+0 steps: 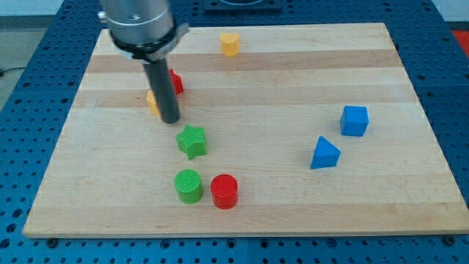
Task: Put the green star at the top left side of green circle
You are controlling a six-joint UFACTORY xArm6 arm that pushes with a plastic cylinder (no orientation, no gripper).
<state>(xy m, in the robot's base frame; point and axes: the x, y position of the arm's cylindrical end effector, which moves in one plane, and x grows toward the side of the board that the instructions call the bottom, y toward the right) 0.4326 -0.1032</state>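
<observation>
Key relation: the green star [191, 141] lies just toward the board's [293, 66] near edge and slightly toward its right edge from the tip [170, 121]; the two look close but apart, with a sliver of wood showing between them.

Star versus target: the green circle [188, 185] sits nearer the near edge, almost straight below the star, near it but not touching. The star is therefore above the circle, not yet off to its upper left.

Judged need: the star seems to want a short shove toward the left edge. From where the tip stands, a straight push would drive the star toward the circle or to the right, so I reckon the tip must first go round to the star's right flank.

Star's long axis: none to speak of; it is compact, so it may spin if struck off centre.

Arm pose: the rod stands upright, the grey housing above it near the far-left corner, the tip on the wood.

Fingers: there are none, only a plain rod end; nothing opens, closes or clamps.

Neighbours: a red cylinder [224, 191] stands just beside the circle on its right. A red block [175, 82] and a yellow block [152, 101] are half hidden behind the rod, shapes unclear.

Further off: a yellow block [230, 44] near the far edge; a blue cube [354, 121] and a blue triangular block [324, 154] toward the right edge, well apart from the action.
</observation>
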